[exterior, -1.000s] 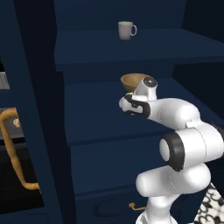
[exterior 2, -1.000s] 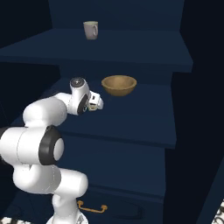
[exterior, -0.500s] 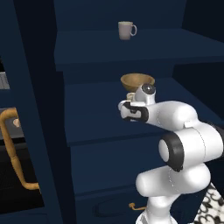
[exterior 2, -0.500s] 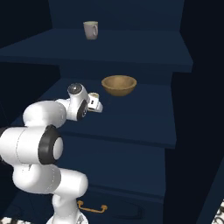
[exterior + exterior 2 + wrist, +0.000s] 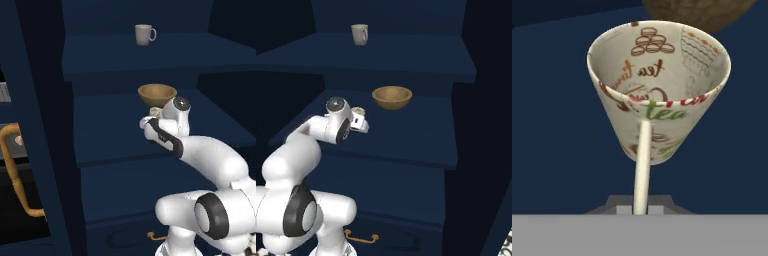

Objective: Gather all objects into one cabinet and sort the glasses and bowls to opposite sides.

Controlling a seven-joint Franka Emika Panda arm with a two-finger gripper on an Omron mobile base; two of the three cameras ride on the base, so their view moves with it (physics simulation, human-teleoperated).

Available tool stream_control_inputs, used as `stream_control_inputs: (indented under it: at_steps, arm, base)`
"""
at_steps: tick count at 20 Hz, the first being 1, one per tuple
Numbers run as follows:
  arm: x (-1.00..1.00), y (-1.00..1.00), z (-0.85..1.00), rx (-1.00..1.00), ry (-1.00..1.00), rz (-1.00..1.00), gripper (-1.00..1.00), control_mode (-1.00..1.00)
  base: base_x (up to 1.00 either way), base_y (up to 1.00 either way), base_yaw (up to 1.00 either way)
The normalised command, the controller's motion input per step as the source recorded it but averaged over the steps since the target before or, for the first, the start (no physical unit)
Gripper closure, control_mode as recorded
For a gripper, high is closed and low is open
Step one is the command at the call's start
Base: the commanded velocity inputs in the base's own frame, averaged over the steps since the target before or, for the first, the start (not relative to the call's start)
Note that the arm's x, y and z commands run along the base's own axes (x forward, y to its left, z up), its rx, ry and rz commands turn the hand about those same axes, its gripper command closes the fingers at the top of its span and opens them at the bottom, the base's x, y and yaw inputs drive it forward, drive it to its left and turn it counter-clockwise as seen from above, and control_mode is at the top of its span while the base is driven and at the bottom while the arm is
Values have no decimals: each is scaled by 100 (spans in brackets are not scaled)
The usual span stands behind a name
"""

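Note:
A cream cup (image 5: pixel 659 75) printed with tea motifs is held at the middle shelf (image 5: pixel 110 135) of the navy cabinet. My gripper (image 5: pixel 643 131) is shut on its handle, a pale bar (image 5: pixel 642 170) running up the outside to the rim. In the base views the gripper (image 5: pixel 152 118) (image 5: pixel 360 120) sits at the cup (image 5: pixel 155 110) (image 5: pixel 358 110), just in front of the tan wooden bowl (image 5: pixel 157 94) (image 5: pixel 392 96) (image 5: pixel 702 10) on the same shelf. A grey-beige handled mug (image 5: pixel 144 34) (image 5: pixel 359 34) stands on the shelf above.
The open cabinet door with its curved brass-orange handle (image 5: pixel 15 180) hangs at the left. A low navy drawer with a brass pull (image 5: pixel 361 237) lies below the shelves. The middle shelf (image 5: pixel 406 140) has free room to the right of the bowl and the cup.
The jaws have closed on the cup's handle. The hand has turned a little and now holds the cup; bowl and mug have not moved.

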Motion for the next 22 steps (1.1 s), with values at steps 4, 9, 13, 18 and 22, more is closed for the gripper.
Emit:
stream_control_inputs:
  at_steps: [4,9,13,18,22]
  arm:
    - [-89,7,1,5,12,0,100,-100]
    - [-98,7,1,0,5,0,100,-100]
    - [-95,9,11,0,4,0,100,-100]
    - [-90,5,49,0,14,1,100,-100]
    - [-99,14,75,0,32,4,100,-100]
  base:
    - [0,0,0]
    - [0,0,0]
    - [0,0,0]
    - [0,0,0]
    - [0,0,0]
